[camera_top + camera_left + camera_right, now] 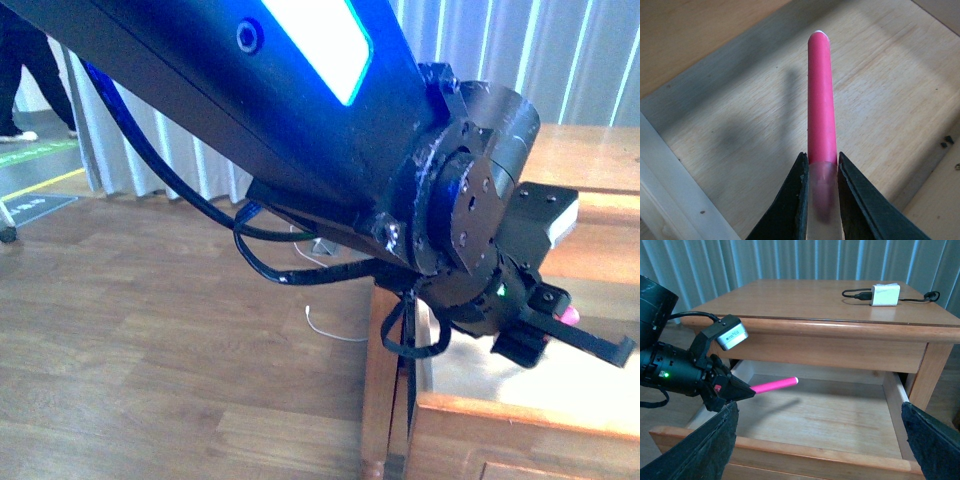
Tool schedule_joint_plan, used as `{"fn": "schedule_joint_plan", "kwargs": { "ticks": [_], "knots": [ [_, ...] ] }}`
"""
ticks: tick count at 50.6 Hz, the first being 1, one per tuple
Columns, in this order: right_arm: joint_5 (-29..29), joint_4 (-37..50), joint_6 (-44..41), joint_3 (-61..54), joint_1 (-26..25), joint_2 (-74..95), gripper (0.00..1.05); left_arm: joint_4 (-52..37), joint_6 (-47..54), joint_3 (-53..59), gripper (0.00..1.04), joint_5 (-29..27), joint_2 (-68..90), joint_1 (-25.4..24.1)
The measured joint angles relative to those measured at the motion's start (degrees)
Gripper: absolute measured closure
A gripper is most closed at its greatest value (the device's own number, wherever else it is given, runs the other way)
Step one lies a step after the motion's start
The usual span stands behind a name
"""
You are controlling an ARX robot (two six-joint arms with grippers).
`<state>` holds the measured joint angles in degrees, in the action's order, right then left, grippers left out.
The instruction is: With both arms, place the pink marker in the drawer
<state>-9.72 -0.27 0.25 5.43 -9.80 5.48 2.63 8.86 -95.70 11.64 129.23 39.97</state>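
Observation:
The pink marker (774, 385) hangs above the pale floor of the open drawer (820, 415), held level by its paler end. My left gripper (742, 390) is shut on it, and from the left wrist the marker (820, 97) runs straight out from between the black fingers (790, 210) over the drawer floor (740, 125). From the front, the left arm fills the picture and only a pink tip (570, 316) peeks out at the left gripper (560, 335). My right gripper (820, 450) is open, its fingers (932, 440) wide apart in front of the drawer's front rim (805, 452).
The chest's wooden top (805, 300) carries a white box (885, 294) with black cables. A chest leg (935, 370) stands beside the drawer's side wall (895, 390). Curtains hang behind. Wooden floor (150, 330) with a loose white wire (330, 325) lies to the left.

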Motion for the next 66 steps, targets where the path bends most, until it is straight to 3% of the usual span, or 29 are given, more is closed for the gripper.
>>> {"fn": "schedule_joint_plan", "kwargs": {
  "ticks": [17,28,48,66],
  "knots": [
    [0.02,0.0,0.0,0.0,0.0,0.0,0.08,0.33,-1.14,-1.46,0.89,-1.09,1.7,-0.11],
    [0.0,0.0,0.0,0.0,0.0,0.0,0.08,-0.7,-1.42,-0.76,0.58,-1.81,1.38,-0.15],
    [0.0,0.0,0.0,0.0,0.0,0.0,0.08,-6.64,-1.75,7.48,0.04,-7.96,-7.5,-2.08],
    [0.0,0.0,0.0,0.0,0.0,0.0,0.08,-13.77,-1.44,21.94,0.06,-13.68,-24.7,-7.76]
  ]
}}
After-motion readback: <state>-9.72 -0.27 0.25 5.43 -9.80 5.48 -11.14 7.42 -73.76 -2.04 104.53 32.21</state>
